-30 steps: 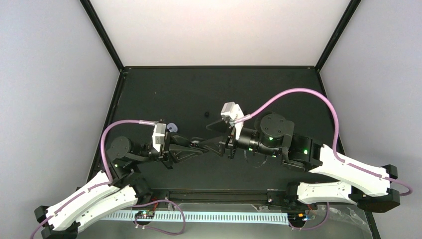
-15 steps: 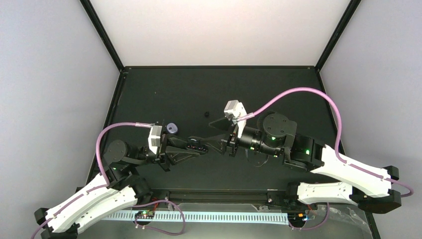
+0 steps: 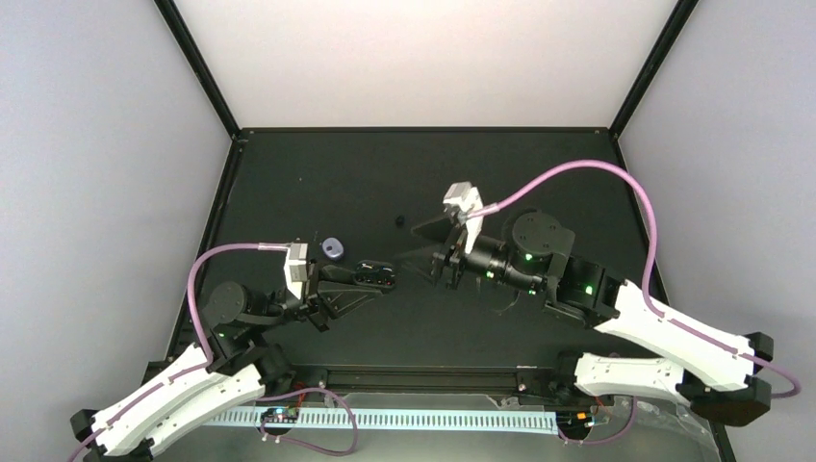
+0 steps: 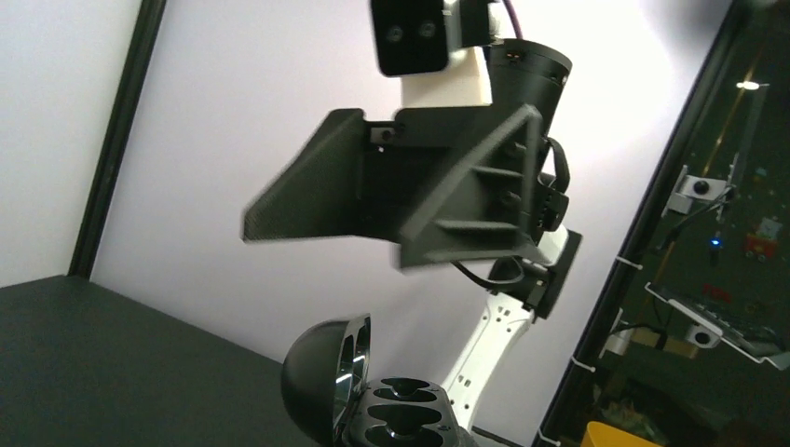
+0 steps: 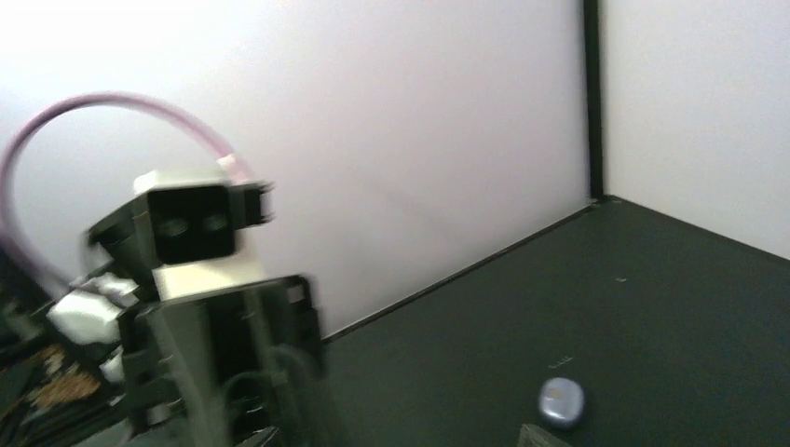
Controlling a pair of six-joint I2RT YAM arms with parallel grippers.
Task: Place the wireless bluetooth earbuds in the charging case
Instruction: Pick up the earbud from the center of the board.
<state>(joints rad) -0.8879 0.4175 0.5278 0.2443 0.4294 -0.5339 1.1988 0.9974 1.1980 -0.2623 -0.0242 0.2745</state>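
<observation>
My left gripper (image 3: 373, 275) is shut on the black charging case (image 3: 375, 273) and holds it above the table. The left wrist view shows the case (image 4: 402, 421) with its lid (image 4: 321, 377) swung open and its wells empty. My right gripper (image 3: 426, 246) faces the case from a short gap to the right, jaws spread, with nothing seen between them. It also fills the upper left wrist view (image 4: 410, 191). One tiny black earbud (image 3: 399, 221) lies on the mat behind the grippers. The other earbuds are out of view.
A blue-purple pebble-shaped case (image 3: 333, 248) lies shut on the mat just behind my left wrist, also in the right wrist view (image 5: 561, 400). The black mat (image 3: 318, 173) is bounded by black frame rails and white walls.
The two grippers have drawn apart. My left gripper pulled back left with the open case, and my right gripper moved back and to the right. The blue-purple case is still in view.
</observation>
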